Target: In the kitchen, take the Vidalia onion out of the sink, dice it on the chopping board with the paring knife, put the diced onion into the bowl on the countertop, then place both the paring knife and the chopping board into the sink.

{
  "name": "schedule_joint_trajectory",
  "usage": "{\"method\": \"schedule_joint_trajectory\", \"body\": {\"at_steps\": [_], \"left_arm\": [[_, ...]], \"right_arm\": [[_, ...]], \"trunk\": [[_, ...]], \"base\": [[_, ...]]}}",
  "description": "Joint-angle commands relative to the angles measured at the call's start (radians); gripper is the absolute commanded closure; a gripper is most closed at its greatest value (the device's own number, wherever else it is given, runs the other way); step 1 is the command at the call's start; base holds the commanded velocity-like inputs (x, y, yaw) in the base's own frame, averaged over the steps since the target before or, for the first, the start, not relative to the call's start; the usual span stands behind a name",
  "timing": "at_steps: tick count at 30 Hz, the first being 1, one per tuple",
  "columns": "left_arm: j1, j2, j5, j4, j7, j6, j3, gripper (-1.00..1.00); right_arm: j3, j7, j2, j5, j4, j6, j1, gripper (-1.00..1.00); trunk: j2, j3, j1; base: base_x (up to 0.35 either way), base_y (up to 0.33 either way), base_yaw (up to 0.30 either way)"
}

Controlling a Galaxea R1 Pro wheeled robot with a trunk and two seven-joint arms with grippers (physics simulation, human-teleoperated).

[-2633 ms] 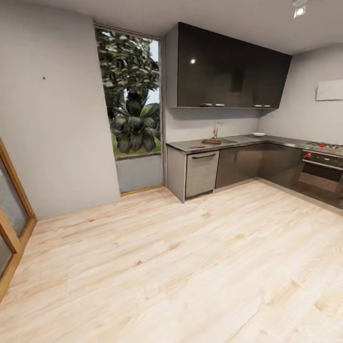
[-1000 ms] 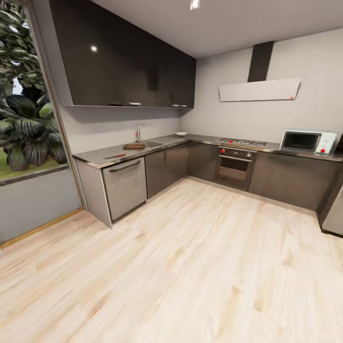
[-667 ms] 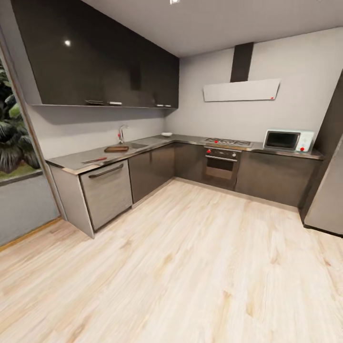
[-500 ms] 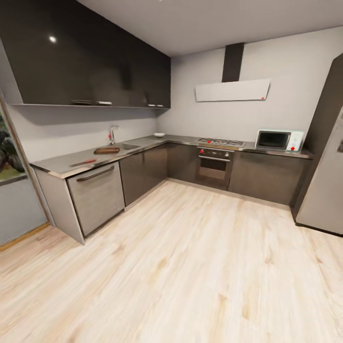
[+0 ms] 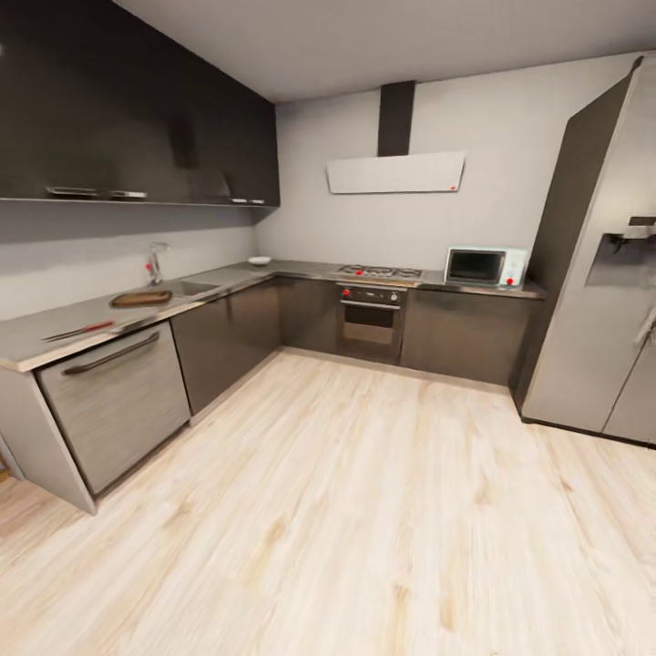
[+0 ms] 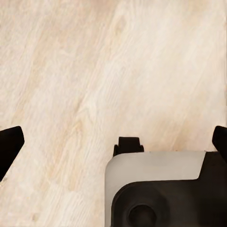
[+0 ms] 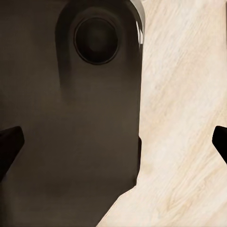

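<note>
On the left, the dark grey countertop (image 5: 27,339) carries the paring knife (image 5: 80,331) with its reddish handle, and beyond it the dark brown chopping board (image 5: 139,298). Just past the board are the sink (image 5: 189,289) and its chrome faucet (image 5: 156,263). The white bowl (image 5: 260,261) rests farther along the counter near the corner. The Vidalia onion is hidden from this angle. In the left wrist view my left gripper (image 6: 113,142) is open over the wooden floor. In the right wrist view my right gripper (image 7: 113,142) is open as well, holding nothing, with the robot's dark body beneath it.
A dishwasher front (image 5: 114,401) sits under the knife. An oven (image 5: 369,319) with a hob, a microwave (image 5: 485,266) and a tall grey fridge (image 5: 601,273) line the back and right. Light wooden floor (image 5: 364,510) stretches between me and the cabinets.
The camera has swung right and come closer to the kitchen: the window has left the picture and the fridge has come in. Nothing on the counter has moved.
</note>
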Motion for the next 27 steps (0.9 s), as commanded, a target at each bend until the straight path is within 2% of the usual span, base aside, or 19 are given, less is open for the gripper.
{"method": "schedule_joint_trajectory", "body": {"at_steps": [1, 8, 12, 15, 27], "left_arm": [[0.001, 0.006, 0.001, -0.085, 0.000, 0.038, 0.005, -1.00], [0.001, 0.009, 0.001, -0.174, -0.001, 0.055, 0.042, -1.00], [0.001, 0.004, 0.002, -0.175, -0.002, 0.057, 0.055, -1.00], [0.001, -0.013, 0.002, -0.157, -0.003, 0.065, 0.058, -1.00], [0.001, -0.016, 0.001, -0.149, -0.004, 0.087, 0.059, -1.00]], "right_arm": [[0.000, 0.000, 0.000, 0.000, 0.000, 0.000, 0.000, -1.00], [0.000, 0.000, 0.000, 0.000, 0.000, 0.000, 0.000, -1.00], [0.000, 0.000, 0.000, 0.000, 0.000, 0.000, -0.001, -1.00], [0.000, 0.000, 0.000, 0.000, 0.000, 0.000, -0.001, -1.00], [0.000, 0.000, 0.000, 0.000, 0.000, -0.001, 0.000, -1.00]], "trunk": [[0.000, -0.001, 0.001], [0.000, -0.001, 0.001], [0.000, -0.001, 0.001], [0.000, -0.001, 0.001], [0.000, -0.006, 0.001]], "base": [[0.115, 0.000, -0.274], [0.059, 0.055, -0.148], [0.137, 0.093, -0.016], [0.211, 0.083, -0.004], [0.307, 0.059, 0.032]]}}
